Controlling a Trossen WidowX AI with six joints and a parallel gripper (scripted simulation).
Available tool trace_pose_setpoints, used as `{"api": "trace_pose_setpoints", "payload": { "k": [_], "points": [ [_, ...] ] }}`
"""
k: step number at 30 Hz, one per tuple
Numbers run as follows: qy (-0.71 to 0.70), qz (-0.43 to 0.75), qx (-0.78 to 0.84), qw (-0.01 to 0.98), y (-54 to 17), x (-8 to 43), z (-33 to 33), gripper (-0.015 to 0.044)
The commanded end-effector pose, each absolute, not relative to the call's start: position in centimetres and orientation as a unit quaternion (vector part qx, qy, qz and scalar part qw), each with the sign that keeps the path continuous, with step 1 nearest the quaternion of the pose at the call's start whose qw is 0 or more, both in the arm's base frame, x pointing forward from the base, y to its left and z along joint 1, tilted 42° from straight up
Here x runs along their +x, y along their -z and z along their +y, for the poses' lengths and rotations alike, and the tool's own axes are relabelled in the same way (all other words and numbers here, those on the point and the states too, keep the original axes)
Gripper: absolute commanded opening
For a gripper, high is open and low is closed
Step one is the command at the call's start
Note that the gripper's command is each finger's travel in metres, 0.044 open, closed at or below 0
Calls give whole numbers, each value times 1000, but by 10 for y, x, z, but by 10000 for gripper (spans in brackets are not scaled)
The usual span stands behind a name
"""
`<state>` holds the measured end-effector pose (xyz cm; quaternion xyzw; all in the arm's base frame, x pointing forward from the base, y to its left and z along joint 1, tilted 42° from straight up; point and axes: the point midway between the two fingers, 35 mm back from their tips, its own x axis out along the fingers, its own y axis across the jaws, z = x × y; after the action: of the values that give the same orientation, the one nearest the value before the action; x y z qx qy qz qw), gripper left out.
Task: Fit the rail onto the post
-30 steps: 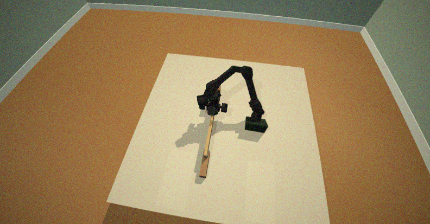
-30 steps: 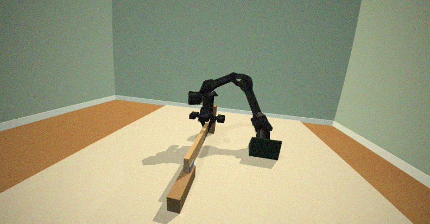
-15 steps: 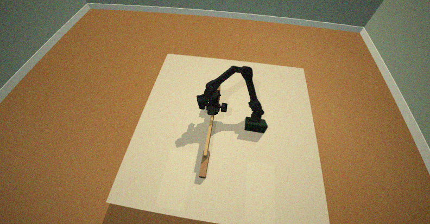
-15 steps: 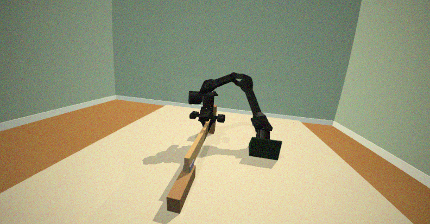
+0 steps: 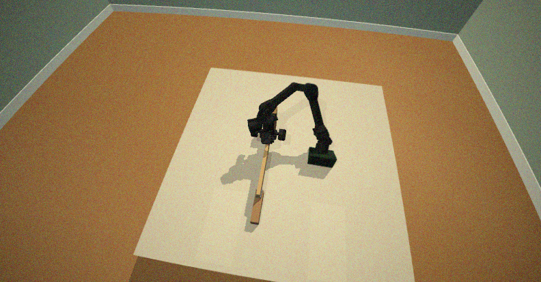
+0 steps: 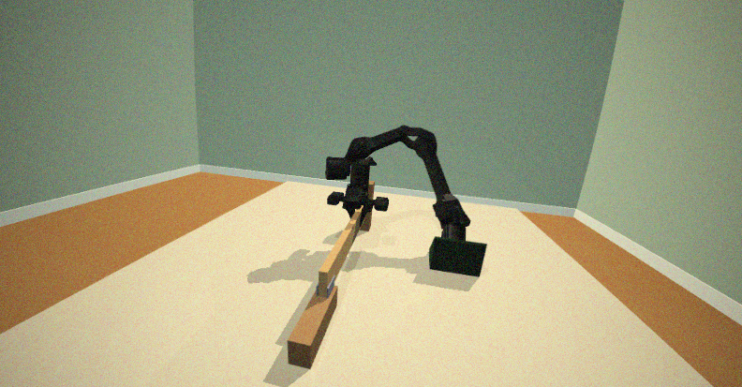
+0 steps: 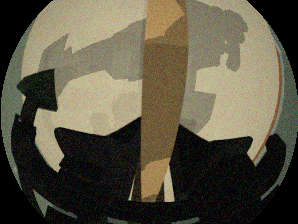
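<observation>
The light wooden rail (image 5: 261,172) (image 6: 337,253) (image 7: 165,90) runs from the gripper to the footboard block (image 5: 256,212) (image 6: 311,321). Its far end sits in the small blue-grey bracket (image 6: 331,285) on the block. My gripper (image 5: 268,143) (image 6: 357,212) (image 7: 154,120) points down and is shut on the rail near its post end, with one finger on each side. The brown post (image 5: 274,110) (image 6: 371,189) stands upright just behind the gripper, partly covered by it. The pegs, the holes and any gap between rail and post are hidden. Whether the rail is exactly level cannot be told.
The arm's dark green base box (image 5: 322,157) (image 6: 456,257) (image 7: 42,90) stands on the pale table (image 5: 359,223) (image 6: 519,327), to the right of the rail in the top and exterior views. The arm arches from it over to the rail.
</observation>
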<state>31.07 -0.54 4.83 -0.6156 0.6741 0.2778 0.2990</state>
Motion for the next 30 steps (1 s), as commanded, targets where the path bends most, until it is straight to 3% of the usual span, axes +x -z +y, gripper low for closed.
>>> {"api": "trace_pose_setpoints", "payload": {
  "k": [1, 10, 26, 30],
  "points": [
    [-277, 671, -619, 299, -52, 311, -5, 0],
    [-277, 671, -619, 299, -54, 311, -8, 0],
    [-278, 674, -616, 299, -50, 310, -8, 420],
    [-278, 674, -616, 299, -50, 310, -8, 440]
  ]
}}
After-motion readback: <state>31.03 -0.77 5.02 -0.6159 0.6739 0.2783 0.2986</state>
